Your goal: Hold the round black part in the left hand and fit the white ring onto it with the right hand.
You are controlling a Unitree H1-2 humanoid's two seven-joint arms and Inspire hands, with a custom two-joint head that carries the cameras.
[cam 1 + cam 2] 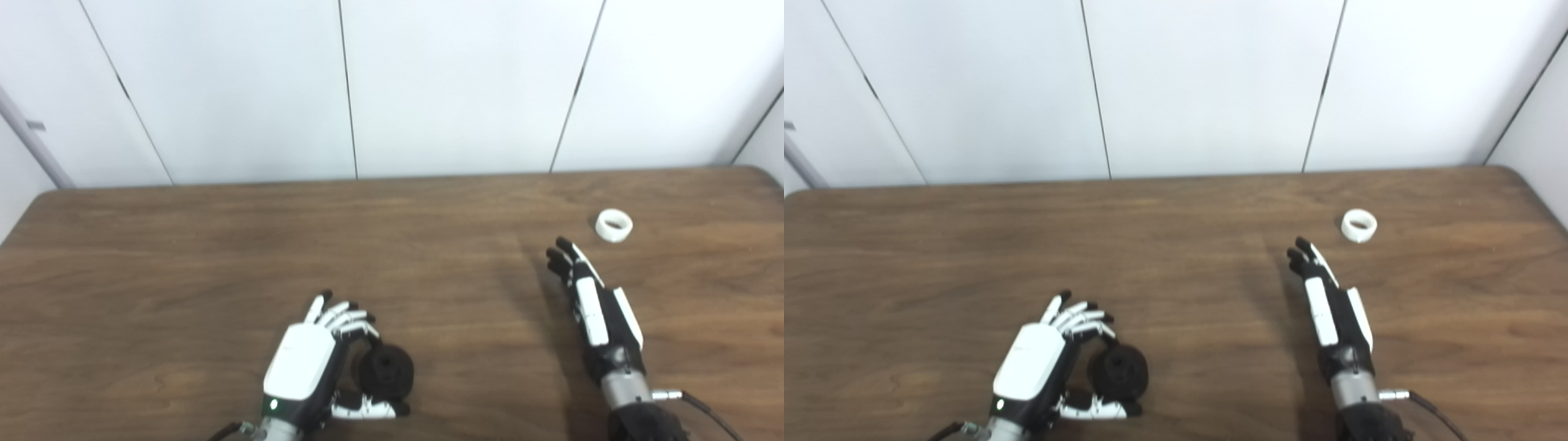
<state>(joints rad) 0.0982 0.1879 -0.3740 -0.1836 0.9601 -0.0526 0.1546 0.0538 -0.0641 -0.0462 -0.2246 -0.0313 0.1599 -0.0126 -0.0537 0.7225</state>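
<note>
Looking through the left eye view first, the left hand (306, 367) sits low near the bottom edge of the wooden table (184, 245), and its fingers (343, 315) curl over the top of the round black part (386, 370) while the thumb reaches under it from below; so it looks wrapped around the part, though whether the part is lifted or resting on the wood is hard to say; the right hand (591, 312) is stretched out flat over on the right, fingers extended and pointing away toward the wall, holding nothing; the white ring (614, 225) lies on the table just past those fingertips and a bit to the right, not touching them; behind it all is a plain white panelled wall (429, 92). Switching to the right eye view, same deal from a slightly shifted spot; the left hand (1038, 361) cups the round black part (1119, 372) between fingers and thumb; the right hand (1329, 306) is open and empty; the white ring (1359, 225) sits alone near the far right of the table, well apart from the black part.
</note>
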